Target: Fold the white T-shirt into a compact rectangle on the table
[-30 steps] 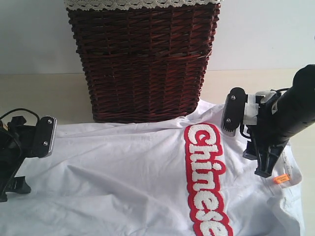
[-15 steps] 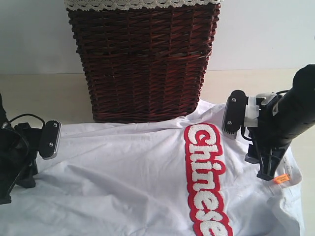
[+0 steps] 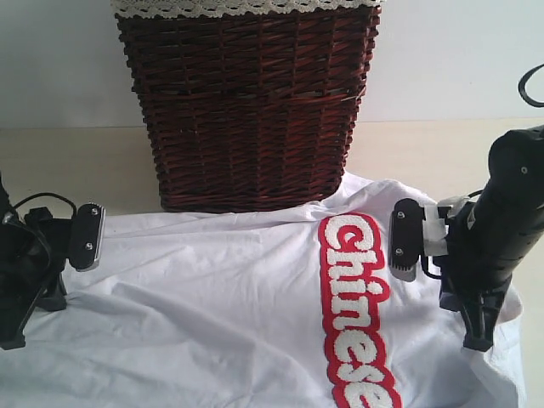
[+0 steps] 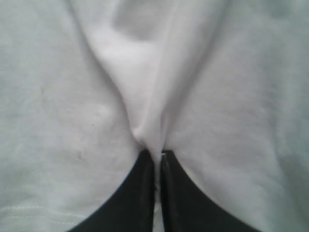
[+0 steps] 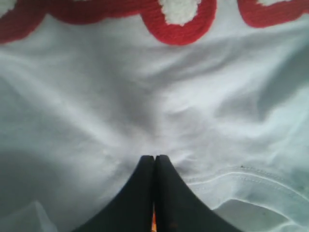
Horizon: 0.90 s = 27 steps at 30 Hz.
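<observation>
white t-shirt, soft and creased, puckers into pinching left gripper

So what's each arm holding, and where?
Left fingers pinch a raised fold of the white T-shirt near its left edge. Right fingers are shut by its hemmed right edge; grip there unconfirmed.

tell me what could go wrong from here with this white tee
The left gripper pinches only a thin ridge of the white cotton T-shirt; it could slip out on lifting.
The right gripper is shut near a stitched seam, its bite hidden; a shallow hold could drop that side and skew the fold.
The dark brown wicker basket stands right at the shirt's far edge; cloth swung that way might snag.
</observation>
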### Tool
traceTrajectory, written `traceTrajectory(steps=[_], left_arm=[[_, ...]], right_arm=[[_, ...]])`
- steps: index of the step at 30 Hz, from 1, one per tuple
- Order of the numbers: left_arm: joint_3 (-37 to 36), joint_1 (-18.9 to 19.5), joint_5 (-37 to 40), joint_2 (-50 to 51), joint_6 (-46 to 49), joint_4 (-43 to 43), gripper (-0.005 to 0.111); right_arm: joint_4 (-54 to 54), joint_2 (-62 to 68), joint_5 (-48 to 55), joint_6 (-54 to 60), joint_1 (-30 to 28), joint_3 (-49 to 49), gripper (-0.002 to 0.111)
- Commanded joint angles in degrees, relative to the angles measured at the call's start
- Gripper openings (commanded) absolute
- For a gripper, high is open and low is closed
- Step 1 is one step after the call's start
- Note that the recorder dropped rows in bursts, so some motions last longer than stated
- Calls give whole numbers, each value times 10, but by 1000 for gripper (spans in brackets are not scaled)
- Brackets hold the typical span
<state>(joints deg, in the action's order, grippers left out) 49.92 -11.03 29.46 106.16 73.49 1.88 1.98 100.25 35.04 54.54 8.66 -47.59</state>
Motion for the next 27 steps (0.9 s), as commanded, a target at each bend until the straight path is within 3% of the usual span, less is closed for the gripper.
traceTrajectory(steps=[1, 6, 11, 16, 27], left_arm=[[-5, 2, 1, -6, -7, 5, 0], [-5, 2, 3, -6, -7, 5, 0], [-5, 2, 8, -6, -7, 16, 0], [-5, 2, 11, -9, -7, 21, 0], [-5, 2, 11, -9, -7, 21, 0]], right_arm=[[-5, 7, 1, -13, -4, -2, 6], [-40, -18, -48, -61, -3, -2, 24], [-123, -28, -42, -112, -3, -2, 24], [-90, -21, 29, -82, -3, -2, 24], [-100, -30, -13, -58, -3, -2, 26]])
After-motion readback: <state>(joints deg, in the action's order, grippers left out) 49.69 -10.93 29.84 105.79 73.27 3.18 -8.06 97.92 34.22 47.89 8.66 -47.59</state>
